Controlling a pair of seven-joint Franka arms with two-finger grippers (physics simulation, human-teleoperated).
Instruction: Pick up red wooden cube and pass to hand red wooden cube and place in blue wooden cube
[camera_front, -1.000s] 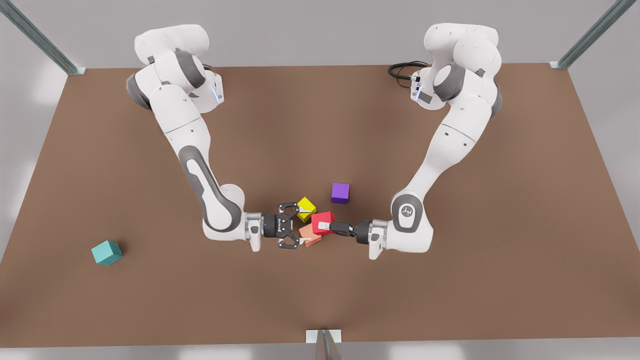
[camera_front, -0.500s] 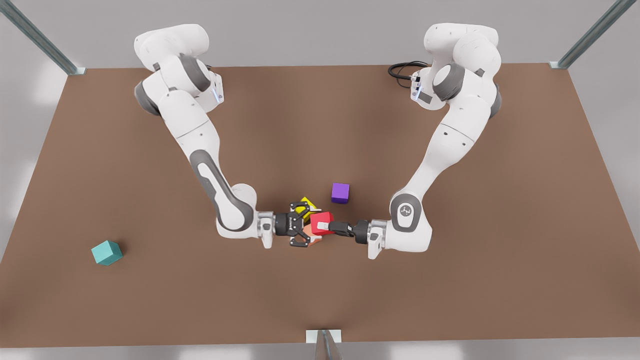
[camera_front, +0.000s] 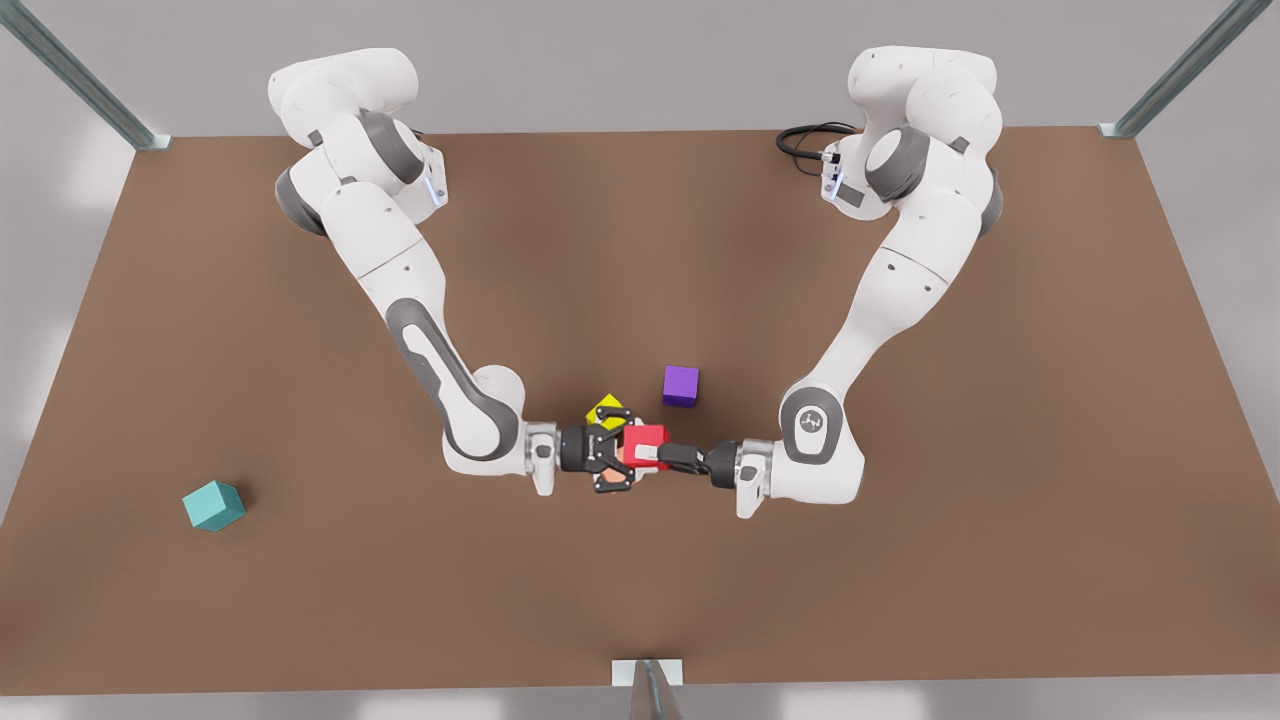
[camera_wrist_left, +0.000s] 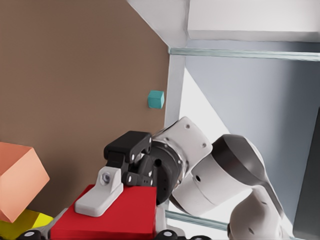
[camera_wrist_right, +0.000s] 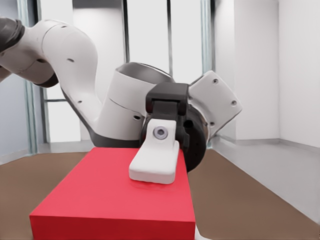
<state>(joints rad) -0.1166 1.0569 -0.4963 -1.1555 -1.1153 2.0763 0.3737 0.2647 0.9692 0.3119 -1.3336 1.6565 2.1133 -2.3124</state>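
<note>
Red wooden cube (camera_front: 648, 440) at mid-bench, clamped in left hand (camera_front: 652, 456). Right hand (camera_front: 612, 458) moved in from the front view's left, now at the cube; its grip not readable. Handover judged imminent. Blue wooden cube (camera_front: 213, 505) well apart, near left.

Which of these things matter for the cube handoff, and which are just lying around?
In the job: red wooden cube, held in the left gripper, front view's right; right gripper beside it; blue wooden cube.
Lying about: yellow cube, purple cube, salmon cube.
</note>
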